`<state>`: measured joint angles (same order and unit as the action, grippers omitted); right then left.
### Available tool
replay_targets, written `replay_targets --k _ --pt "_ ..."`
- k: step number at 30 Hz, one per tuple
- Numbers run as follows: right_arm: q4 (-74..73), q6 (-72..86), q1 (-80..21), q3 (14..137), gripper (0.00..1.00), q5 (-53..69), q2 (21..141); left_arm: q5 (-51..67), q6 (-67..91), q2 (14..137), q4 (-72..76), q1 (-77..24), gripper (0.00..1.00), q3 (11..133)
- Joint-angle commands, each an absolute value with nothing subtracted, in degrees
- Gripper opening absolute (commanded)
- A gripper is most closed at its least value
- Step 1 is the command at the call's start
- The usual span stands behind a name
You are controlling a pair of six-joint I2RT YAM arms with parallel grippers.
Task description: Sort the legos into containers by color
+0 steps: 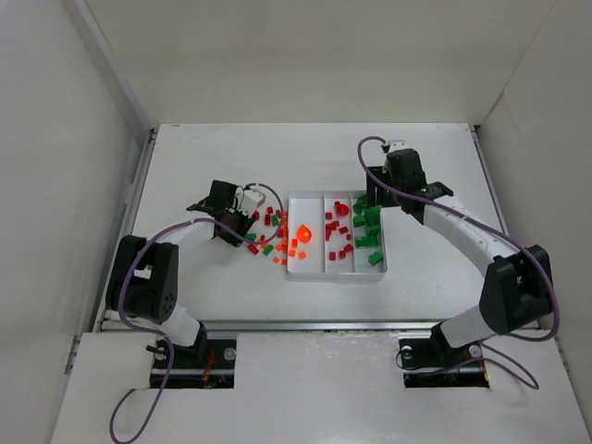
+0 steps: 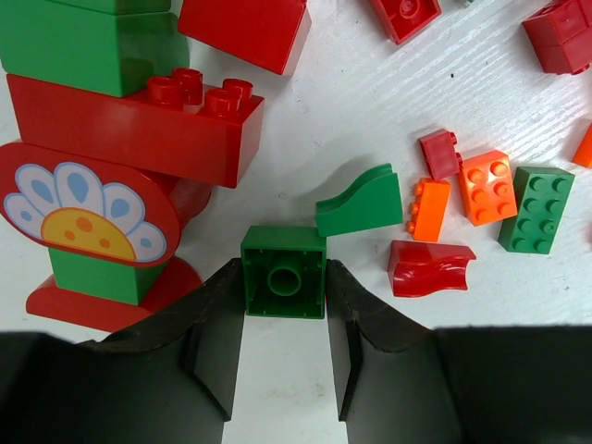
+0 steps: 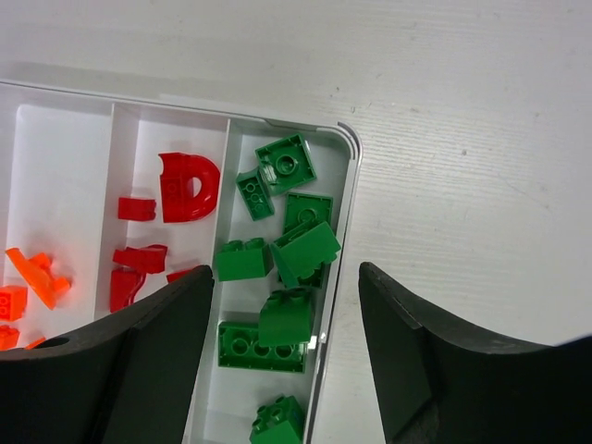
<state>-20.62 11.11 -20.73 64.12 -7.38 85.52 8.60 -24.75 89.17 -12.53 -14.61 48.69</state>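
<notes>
White table (image 1: 231,296) inside a white-walled enclosure carries a shallow white plastic tray with three long compartments (image 1: 305,268): orange bricks on the left, red in the middle, green on the right. Just left of it lie loose red, green and orange plastic lego bricks (image 1: 268,239). The left end effector (image 2: 284,296) is partly closed, its fingers (image 2: 222,324) against both sides of a small green square brick (image 2: 283,268) among that pile. The right end effector (image 3: 285,273) hovers open and empty over the green compartment.
</notes>
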Motion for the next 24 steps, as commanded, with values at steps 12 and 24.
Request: replay_targets --k 12,24 --pt "-27.0 8.7 -22.0 71.8 0.70 -7.3 73.7 16.7 -32.6 73.1 -18.2 -17.0 0.00 57.5" --pt "-19.2 17.4 -35.1 81.2 0.71 9.4 73.1 35.1 -32.8 60.5 -7.9 -22.0 0.00 61.8"
